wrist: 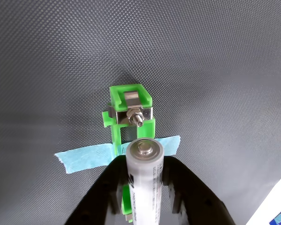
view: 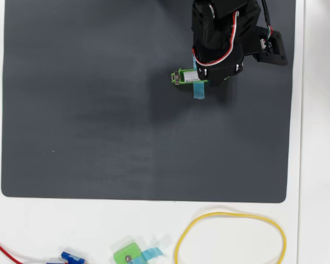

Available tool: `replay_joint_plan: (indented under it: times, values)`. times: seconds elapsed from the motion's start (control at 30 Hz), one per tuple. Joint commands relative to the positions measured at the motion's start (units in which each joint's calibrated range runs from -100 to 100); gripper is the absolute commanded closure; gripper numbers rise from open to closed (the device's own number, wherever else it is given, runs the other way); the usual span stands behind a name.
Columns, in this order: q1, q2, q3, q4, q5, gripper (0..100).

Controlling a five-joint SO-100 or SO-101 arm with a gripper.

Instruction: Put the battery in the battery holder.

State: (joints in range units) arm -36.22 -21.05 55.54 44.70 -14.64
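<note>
Gripping one battery (wrist: 144, 180) between closed fingers, the tool (wrist: 145, 197), above one battery holder (wrist: 130, 110), one tape strip (wrist: 86, 158).

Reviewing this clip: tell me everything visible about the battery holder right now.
The battery holder is a narrow bright green plastic frame lying flat on the dark mat. Its far end carries a metal contact plate with a small bolt. A strip of light blue tape crosses it, fixing it to the mat. The gripper, holding the battery, hides its near part. The battery looks lined up along it, not clearly seated.
</note>
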Motion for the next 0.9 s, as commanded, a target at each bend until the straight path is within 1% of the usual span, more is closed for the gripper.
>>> replay_joint_plan:
  times: [0.0, 0.87]
  values:
    - [0.8, 0.0, -2.1, -0.8, 0.2, 100]
    - [0.8, 0.0, -2.8, -0.2, -0.1, 100]
